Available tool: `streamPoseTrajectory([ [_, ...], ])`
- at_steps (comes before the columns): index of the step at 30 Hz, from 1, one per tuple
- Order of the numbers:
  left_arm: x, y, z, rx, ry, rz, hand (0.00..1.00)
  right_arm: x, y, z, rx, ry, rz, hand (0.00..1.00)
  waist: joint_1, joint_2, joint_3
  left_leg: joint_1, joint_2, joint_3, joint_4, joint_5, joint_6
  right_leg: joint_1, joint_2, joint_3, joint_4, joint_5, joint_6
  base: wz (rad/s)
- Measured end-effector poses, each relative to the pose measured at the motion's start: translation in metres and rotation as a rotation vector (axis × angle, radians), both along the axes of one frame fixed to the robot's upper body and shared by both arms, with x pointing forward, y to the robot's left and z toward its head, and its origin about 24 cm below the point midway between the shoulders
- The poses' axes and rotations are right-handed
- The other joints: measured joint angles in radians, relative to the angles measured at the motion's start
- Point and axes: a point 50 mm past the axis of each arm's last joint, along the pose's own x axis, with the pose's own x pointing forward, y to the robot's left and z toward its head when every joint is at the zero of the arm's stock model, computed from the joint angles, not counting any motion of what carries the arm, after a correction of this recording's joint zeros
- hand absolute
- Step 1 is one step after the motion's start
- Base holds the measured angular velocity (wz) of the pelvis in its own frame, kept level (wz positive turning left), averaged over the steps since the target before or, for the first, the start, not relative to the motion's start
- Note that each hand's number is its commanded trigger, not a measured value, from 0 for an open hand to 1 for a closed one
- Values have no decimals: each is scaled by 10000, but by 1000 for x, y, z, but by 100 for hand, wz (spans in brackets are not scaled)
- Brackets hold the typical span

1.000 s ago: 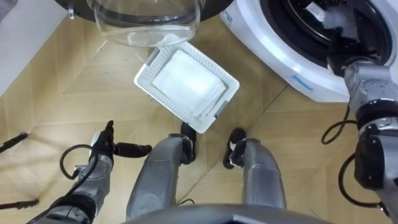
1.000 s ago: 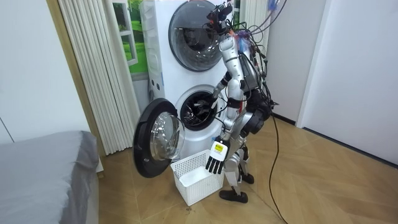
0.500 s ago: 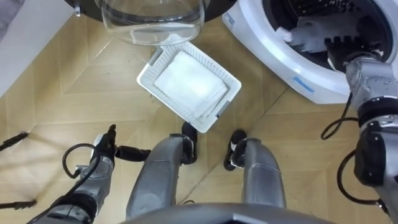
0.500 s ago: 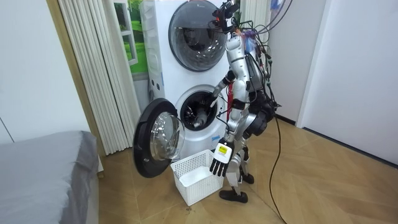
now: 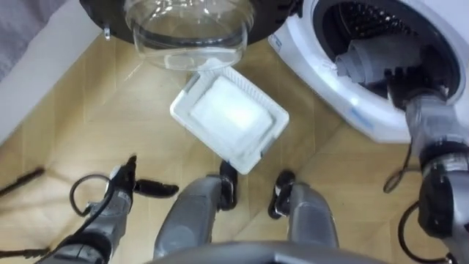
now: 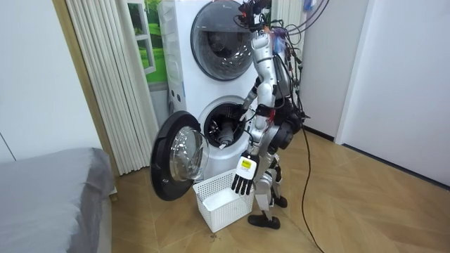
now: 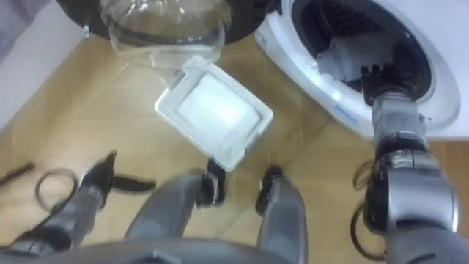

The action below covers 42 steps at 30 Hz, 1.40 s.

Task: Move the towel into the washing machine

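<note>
A pale grey towel (image 5: pixel 364 62) is bunched at the mouth of the lower washing machine's drum (image 5: pixel 410 29), against its left rim. My right hand (image 5: pixel 401 75) reaches into the opening and is open at the towel's right side. The same towel (image 7: pixel 343 55) and right hand (image 7: pixel 377 77) show in the right eye view. In the room view I stand facing the machine (image 6: pixel 225 130) with my right arm in the drum. My left hand (image 5: pixel 123 181) hangs open by my left side, above the floor, and holds nothing.
A white plastic basket (image 5: pixel 258 147) stands on the wooden floor just ahead of my feet. The round glass door (image 5: pixel 187 29) is swung open to the left beyond it. A bed (image 6: pixel 49 190) is at the room view's left, curtains (image 6: pixel 105 77) behind the door.
The towel shows more fully at the drum's mouth, with my right hand beside it. The eye view has shifted slightly. My left hand hangs as before.
</note>
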Motion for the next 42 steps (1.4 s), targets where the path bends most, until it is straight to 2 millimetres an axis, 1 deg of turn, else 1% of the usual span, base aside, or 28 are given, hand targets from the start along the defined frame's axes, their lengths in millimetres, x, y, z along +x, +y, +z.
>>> streamPoseTrajectory([
  [2,-5,4,-1,-117,104,188,0,-24,-5,-17,-376,603,196,0,-20,22,-24,370,24,-112,-248,11,-22,556,124,-175,-522,95,51,12],
  [3,-6,4,-1,-129,124,229,0,-29,-5,-21,-484,747,320,0,-24,21,-24,459,22,-116,-310,11,-23,652,146,-173,-591,109,70,0],
  [4,-9,5,-2,-151,189,270,0,-42,-6,-30,-776,1164,635,0,-29,22,-44,676,5,-121,-489,14,-27,875,173,-181,-801,143,108,0],
  [5,-11,5,-2,-162,237,295,0,-48,-5,-34,-939,1365,843,0,-47,39,-75,778,3,-127,-573,16,-29,1017,201,-203,-951,170,128,0],
  [6,-15,6,-4,-185,341,373,0,-62,-2,-45,-1190,1918,1241,0,-58,38,-128,1044,13,-138,-681,16,-29,1393,273,-210,-1263,238,182,0],
  [7,-22,7,-6,-194,502,499,0,-77,1,-56,-1273,2552,1538,0,-110,-6,-246,1336,-7,-145,-836,17,-31,1719,287,-242,-1493,255,203,0],
  [8,-25,7,-6,-193,582,524,0,-87,1,-62,-1313,2983,1669,0,-183,-7,-274,1511,-22,-157,-928,17,-31,1932,296,-276,-1631,266,223,6],
  [9,-30,8,-8,-156,728,551,0,-106,1,-71,-1489,3810,2021,0,-248,-26,-311,1902,-37,-159,-1102,17,-31,2374,314,-382,-1911,296,263,3],
  [10,-37,11,-9,-84,862,689,0,-124,0,-78,-1860,4630,2609,0,-245,-85,-387,2239,-41,-160,-1276,17,-32,2758,367,-414,-2202,344,280,0],
  [11,-45,15,-9,25,1028,736,0,-142,1,-85,-2182,5433,3256,0,-242,-131,-482,2513,-19,-168,-1393,17,-33,3104,442,-428,-2484,426,267,-7],
  [12,-47,17,-10,49,1077,802,0,-151,2,-88,-2335,5806,3618,0,-252,-153,-508,2643,-6,-170,-1455,19,-37,3260,480,-431,-2624,476,263,-6],
  [13,-53,18,-10,49,1175,999,0,-167,4,-93,-2536,6513,4266,0,-266,-207,-544,2905,-3,-186,-1587,18,-42,3592,532,-438,-2907,525,264,-5],
  [14,-58,19,-11,47,1291,1092,0,-183,8,-99,-2547,7153,4727,0,-271,-232,-553,3164,9,-188,-1678,2,-73,3918,588,-438,-3138,564,275,-5],
  [15,-61,20,-12,46,1348,1134,0,-190,11,-101,-2508,7423,4926,0,-280,-242,-557,3300,15,-188,-1734,-5,-95,4051,608,-440,-3214,577,265,0],
  [16,-67,20,-13,38,1496,1212,0,-200,17,-106,-2552,7872,5498,0,-324,-246,-557,3480,21,-187,-1794,-14,-121,4278,635,-456,-3341,584,263,0],
  [18,-73,19,-15,-51,1650,1396,0,-208,24,-110,-2726,8373,6411,0,-363,-185,-542,3659,44,-187,-1883,-30,-176,4413,663,-460,-3342,584,263,0],
  [19,-76,18,-15,-139,1699,1674,0,-211,28,-111,-2916,8643,7018,0,-453,-116,-501,3812,63,-190,-1979,-43,-224,4527,688,-461,-3345,584,263,0],
  [20,-82,19,-16,-158,1821,1886,0,-212,30,-112,-3165,8882,7699,0,-463,-67,-464,3993,85,-182,-2085,-73,-276,4633,715,-448,-3345,585,261,0],
  [21,-85,20,-16,-160,1869,2028,0,-213,32,-113,-3303,8997,8057,0,-472,-57,-457,4075,90,-175,-2131,-81,-288,4679,722,-438,-3344,587,258,-6],
  [23,-92,22,-17,-102,2072,2206,0,-219,36,-115,-3533,9295,8897,0,-489,-56,-452,4289,91,-175,-2244,-84,-292,4853,731,-424,-3345,590,255,-2],
  [25,-98,21,-18,-108,2338,2289,0,-220,41,-117,-3899,9541,9953,0,-485,-33,-470,4359,107,-185,-2240,-93,-299,4948,740,-418,-3330,596,245,0],
  [27,-103,21,-18,-117,2506,2334,0,-219,45,-118,-4137,9642,10627,0,-478,-25,-473,4378,130,-183,-2226,-83,-315,4968,775,-394,-3337,624,204,-2],
  [29,-106,16,-20,-272,2722,2436,0,-221,50,-120,-4274,9778,11277,0,-488,-3,-466,4622,151,-184,-2240,-74,-348,5198,807,-397,-3372,630,195,-2],
  [32,-107,9,-23,-533,2807,2609,0,-221,55,-121,-4415,9831,11998,0,-485,13,-465,4894,163,-186,-2317,-96,-385,5475,842,-391,-3495,633,190,0],
  [34,-107,4,-24,-654,2852,2618,0,-219,57,-122,-4599,9840,12381,0,-486,0,-460,5062,180,-187,-2314,-117,-417,5670,878,-290,-3501,633,190,-5],
  [40,-106,3,-24,-676,2927,2628,0,-217,58,-122,-4887,9900,12925,0,-487,-23,-453,5211,177,-186,-2304,-130,-438,5808,918,-190,-3506,633,190,-2],
  [42,-107,3,-25,-686,3020,2647,0,-217,59,-122,-4919,9874,13032,0,-485,-28,-433,5306,181,-187,-2314,-133,-443,5875,922,-177,-3527,633,190,0],
])
